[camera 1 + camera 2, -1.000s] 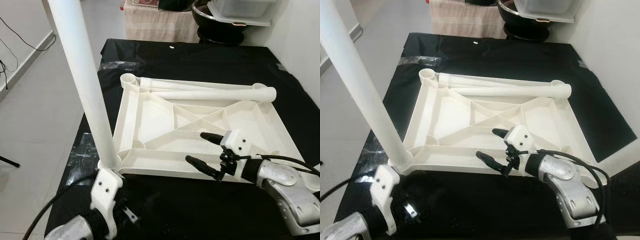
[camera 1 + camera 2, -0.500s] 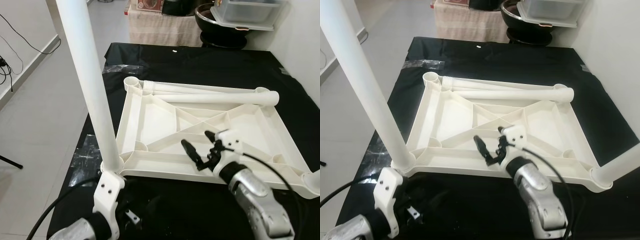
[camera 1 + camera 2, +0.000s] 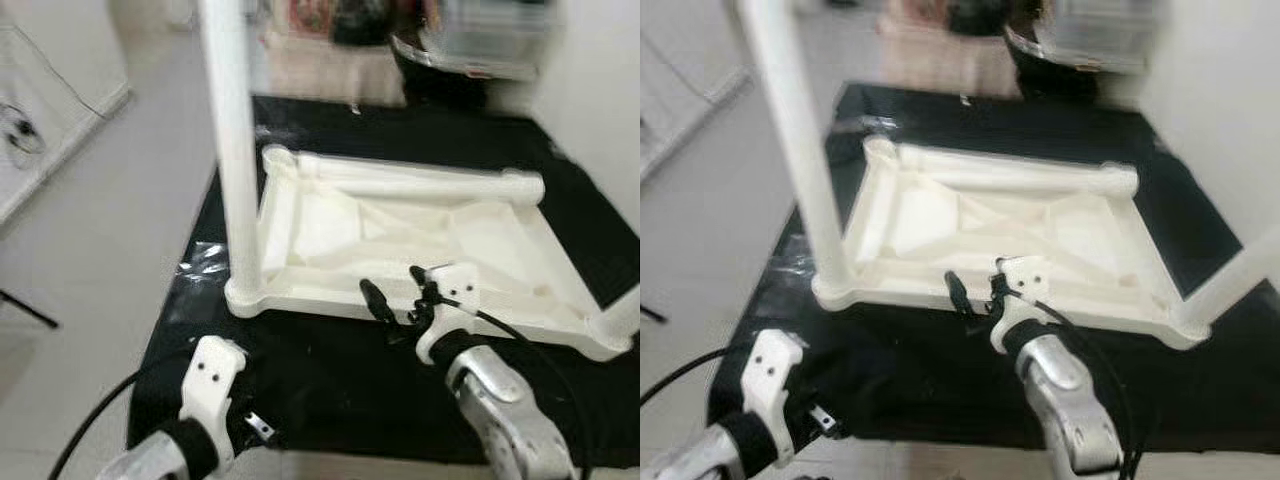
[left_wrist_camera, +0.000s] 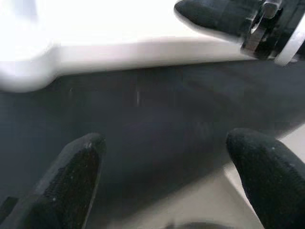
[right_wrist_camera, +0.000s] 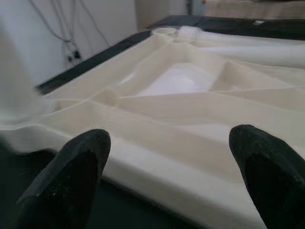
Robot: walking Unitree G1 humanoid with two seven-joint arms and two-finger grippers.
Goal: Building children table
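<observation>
here the left tool [image 3: 225, 395] hangs released, low over the near edge of the black-covered bench [image 3: 330, 370]. the right tool [image 3: 398, 297] is also released, its fingers spread at the near rim of the upturned white tabletop [image 3: 940, 215]. one leg [image 3: 236, 150] stands upright in the near-left corner socket, and loose legs [image 3: 420, 184] lie along the far rim.

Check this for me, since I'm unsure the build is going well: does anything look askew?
Two loose legs lie across the far end of the upturned tabletop. The right-corner leg leans outward while the left-corner leg stands upright.
</observation>
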